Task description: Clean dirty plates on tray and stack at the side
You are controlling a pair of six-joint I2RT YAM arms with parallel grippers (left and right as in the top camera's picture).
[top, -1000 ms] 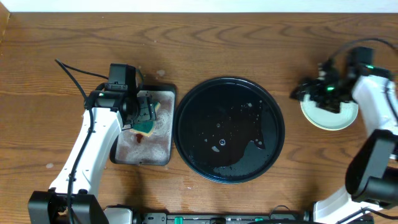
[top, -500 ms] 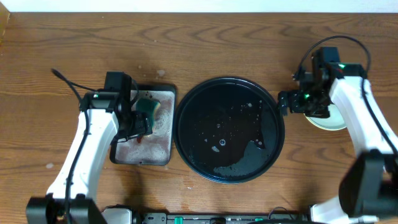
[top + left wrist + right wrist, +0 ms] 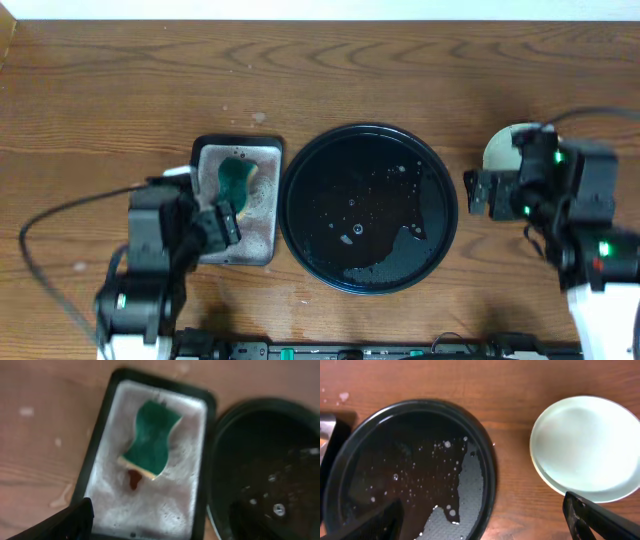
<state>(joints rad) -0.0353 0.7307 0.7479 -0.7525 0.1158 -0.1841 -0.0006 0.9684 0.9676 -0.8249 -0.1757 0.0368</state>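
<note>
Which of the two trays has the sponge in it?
The small rectangular grey tray, left of the round black tray: the green sponge lies in its foam. The black one holds no sponge.

A green sponge (image 3: 151,439) with a pale underside is lying bent in the suds (image 3: 170,505) of a small dark-rimmed rectangular tray (image 3: 95,465), a red smear (image 3: 133,479) is floating just beside its lower end, and all of it is sitting on a brown wooden table (image 3: 120,80).
</note>
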